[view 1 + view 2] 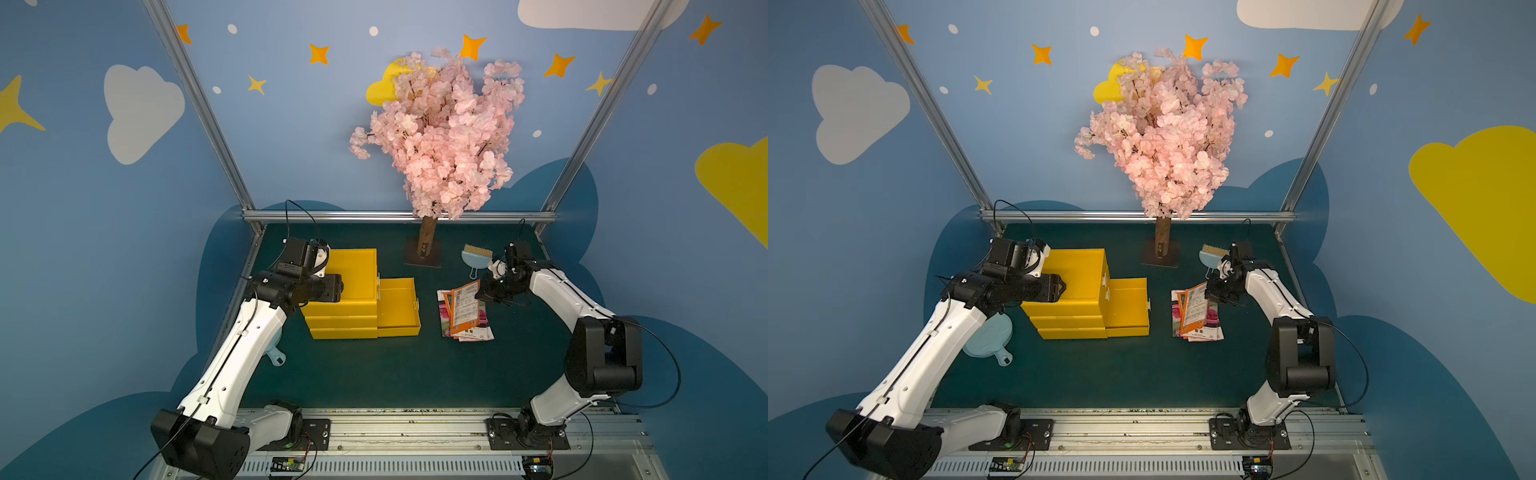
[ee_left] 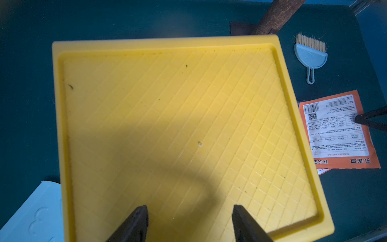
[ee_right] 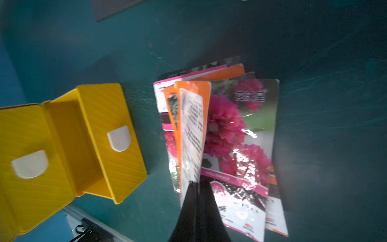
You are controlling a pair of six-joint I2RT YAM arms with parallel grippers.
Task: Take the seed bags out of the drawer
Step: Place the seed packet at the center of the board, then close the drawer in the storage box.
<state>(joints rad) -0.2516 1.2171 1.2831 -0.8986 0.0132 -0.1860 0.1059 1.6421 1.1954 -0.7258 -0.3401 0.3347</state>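
The drawer [image 1: 399,305] [image 1: 1127,307] [image 3: 109,117] stands pulled out of the yellow three-drawer cube [image 1: 353,270] toward the right, and nothing shows inside it. Several seed bags [image 1: 469,328] [image 1: 1198,328] [image 3: 240,130] lie stacked on the green mat to its right. My right gripper [image 1: 478,295] [image 1: 1207,296] [image 3: 193,183] is shut on one orange-backed seed bag [image 1: 465,307] [image 3: 191,130], holding it tilted just over the stack. My left gripper [image 1: 338,289] [image 1: 1062,287] [image 2: 189,209] hovers open over the cube's ribbed top [image 2: 167,115], holding nothing.
A light-blue brush [image 1: 476,255] [image 2: 311,55] lies behind the stack, near my right wrist. A light-blue dustpan [image 1: 988,338] [image 2: 31,213] sits under my left arm. The pink blossom tree's trunk [image 1: 428,245] stands at the back centre. Metal frame rails border the mat.
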